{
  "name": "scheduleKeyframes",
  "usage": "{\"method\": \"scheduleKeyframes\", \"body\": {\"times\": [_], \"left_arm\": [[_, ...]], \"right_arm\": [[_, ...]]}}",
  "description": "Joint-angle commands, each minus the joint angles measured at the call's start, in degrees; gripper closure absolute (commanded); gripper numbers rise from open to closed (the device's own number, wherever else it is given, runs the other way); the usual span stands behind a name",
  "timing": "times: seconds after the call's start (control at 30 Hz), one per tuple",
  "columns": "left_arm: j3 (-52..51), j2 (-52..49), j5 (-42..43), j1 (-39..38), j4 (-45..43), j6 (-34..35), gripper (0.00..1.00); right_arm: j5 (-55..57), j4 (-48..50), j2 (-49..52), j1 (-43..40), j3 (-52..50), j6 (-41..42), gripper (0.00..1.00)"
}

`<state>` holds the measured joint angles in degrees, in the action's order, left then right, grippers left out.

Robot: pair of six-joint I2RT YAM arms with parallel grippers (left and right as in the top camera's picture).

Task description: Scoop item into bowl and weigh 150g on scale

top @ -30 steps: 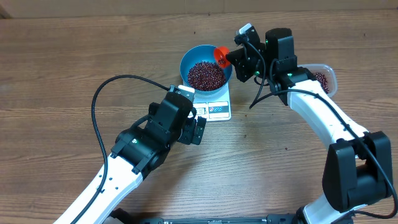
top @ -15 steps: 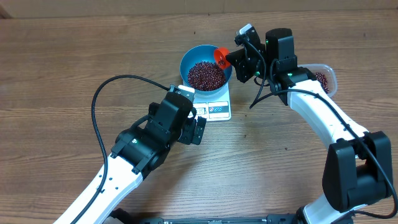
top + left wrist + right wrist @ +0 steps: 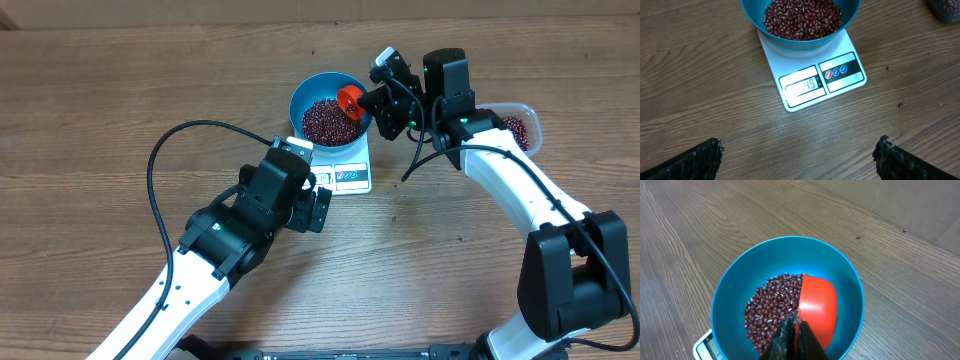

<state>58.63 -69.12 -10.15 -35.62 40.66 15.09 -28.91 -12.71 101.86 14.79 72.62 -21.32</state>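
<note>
Right end effector (image 3: 795,330), clamped on the red scoop (image 3: 817,307), has swung it from the rim into the blue bowl (image 3: 730,295). That bowl, heaped with beans (image 3: 802,17), sits on the scale (image 3: 805,95); left end effector (image 3: 315,208) gapes open.

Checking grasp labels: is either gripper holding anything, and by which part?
Right gripper pinches the orange scoop at its handle end, cup over the blue bowl. Left gripper is open, holding nothing.
</note>
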Motion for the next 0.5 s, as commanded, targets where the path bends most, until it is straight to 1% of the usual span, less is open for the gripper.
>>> {"method": "scheduleKeyframes", "body": {"times": [0.0,0.07,0.13,0.2,0.3,0.33,0.4,0.47], "left_arm": [[-0.15,0.02,-0.79,-0.2,-0.2,0.79,0.0],[-0.15,0.02,-0.79,-0.2,-0.22,0.79,0.0],[-0.15,0.02,-0.79,-0.2,-0.2,0.79,0.0],[-0.15,0.02,-0.79,-0.2,-0.2,0.79,0.01],[-0.15,0.02,-0.76,-0.2,-0.2,0.79,0.0],[-0.15,0.02,-0.79,-0.2,-0.2,0.76,0.0],[-0.15,0.02,-0.79,-0.2,-0.2,0.76,0.0],[-0.15,0.02,-0.76,-0.2,-0.2,0.76,0.0]], "right_arm": [[1.01,0.2,0.17,0.22,0.17,-0.96,0.96],[-1.11,0.13,0.17,0.46,0.17,-1.62,0.96],[2.27,-1.01,0.17,0.55,0.17,-4.44,0.96],[4.81,-1.01,0.17,0.37,0.17,-3.74,0.96],[-0.7,-0.46,0.17,0.5,0.17,-3.3,0.96],[1.2,-1.03,0.17,0.59,0.17,-5.64,0.96],[4.26,-1.11,0.17,0.57,0.17,-5.55,0.96],[1.29,-0.7,0.17,0.59,0.17,-4.72,0.96]]}}
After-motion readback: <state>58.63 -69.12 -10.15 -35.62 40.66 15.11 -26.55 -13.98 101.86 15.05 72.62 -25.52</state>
